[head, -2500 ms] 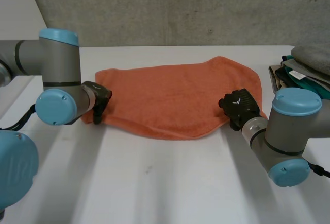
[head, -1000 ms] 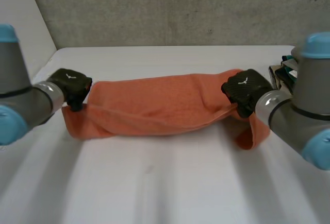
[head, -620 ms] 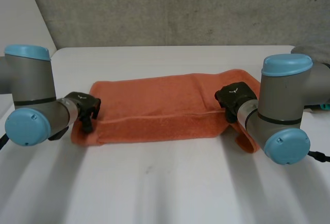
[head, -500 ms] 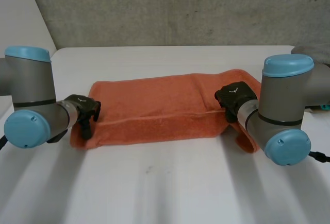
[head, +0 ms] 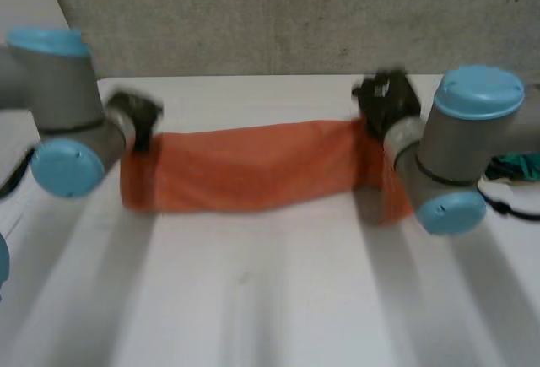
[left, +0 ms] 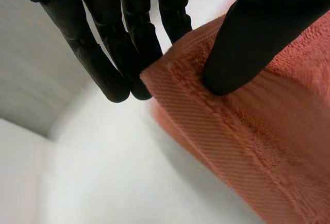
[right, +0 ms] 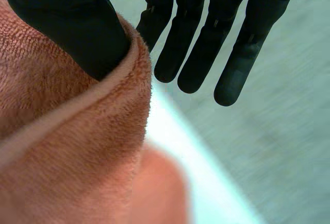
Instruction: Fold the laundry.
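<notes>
An orange towel (head: 253,169) hangs as a long band between my two hands above the white table (head: 253,299). My left hand (head: 135,116) pinches its left end. In the left wrist view the thumb (left: 247,38) presses on the towel (left: 268,131) against the straight fingers (left: 124,44) behind its corner. My right hand (head: 384,97) holds the right end. There the thumb (right: 67,23) lies on the towel's folded edge (right: 67,147), with the fingers (right: 206,44) straight on its other side. A flap of towel hangs down past the right forearm.
A pile of other laundry with a teal piece (head: 510,164) lies at the table's right edge, close behind the right arm. A grey wall (head: 270,13) runs along the back of the table.
The towel lay folded on the table; both hands have now risen and moved toward the back, lifting its ends so that it hangs between them.
</notes>
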